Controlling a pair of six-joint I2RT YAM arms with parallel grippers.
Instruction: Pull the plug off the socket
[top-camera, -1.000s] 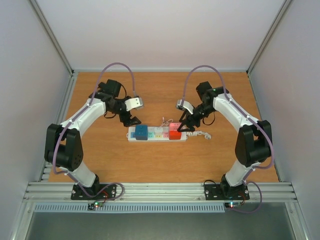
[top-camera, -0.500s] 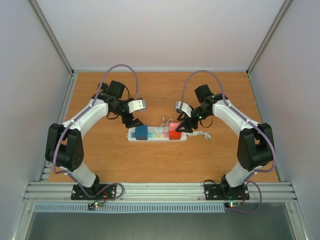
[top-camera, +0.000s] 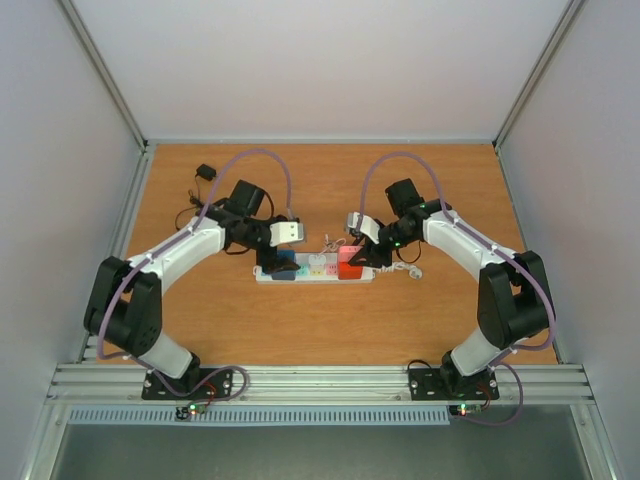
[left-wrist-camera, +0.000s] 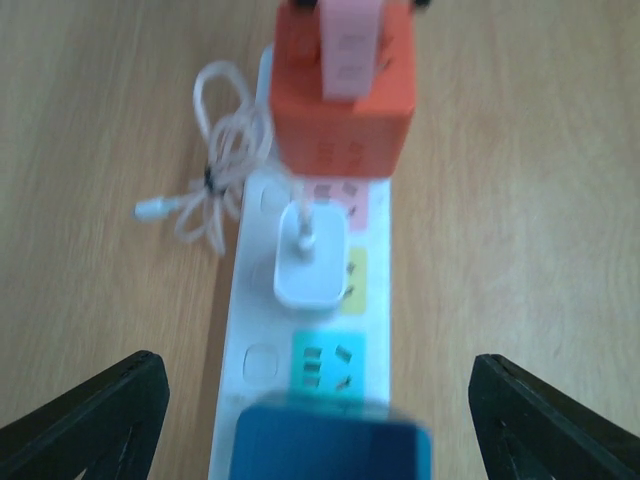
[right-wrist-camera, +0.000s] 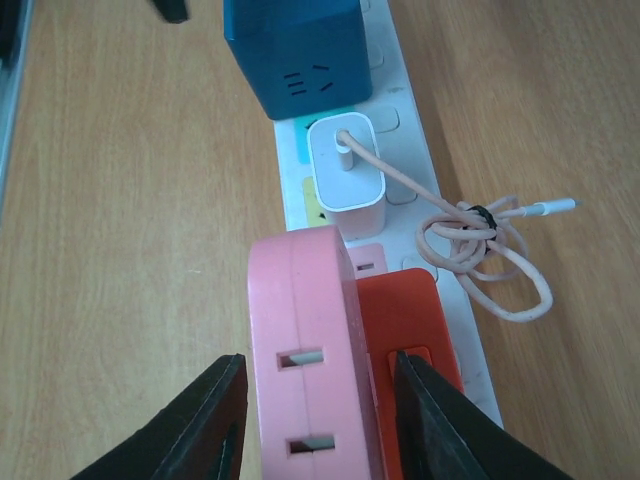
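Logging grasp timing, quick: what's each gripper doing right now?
Left gripper: open, fingers either side of the blue plug.
Right gripper: fingers flank the pink plug; whether it grips cannot be told.

socket (top-camera: 318, 278) | cube (right-wrist-camera: 295, 55) left | charger (right-wrist-camera: 345, 178) middle | plug (right-wrist-camera: 300, 340) on adapter (right-wrist-camera: 418, 320) right

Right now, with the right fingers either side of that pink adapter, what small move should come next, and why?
Probably close the right gripper firmly on the pink adapter before any pull. Its fingers flank the adapter, which sits on the orange block plugged into the socket, but firm contact is unclear. The left gripper hangs open over the blue plug, not bracing the socket.
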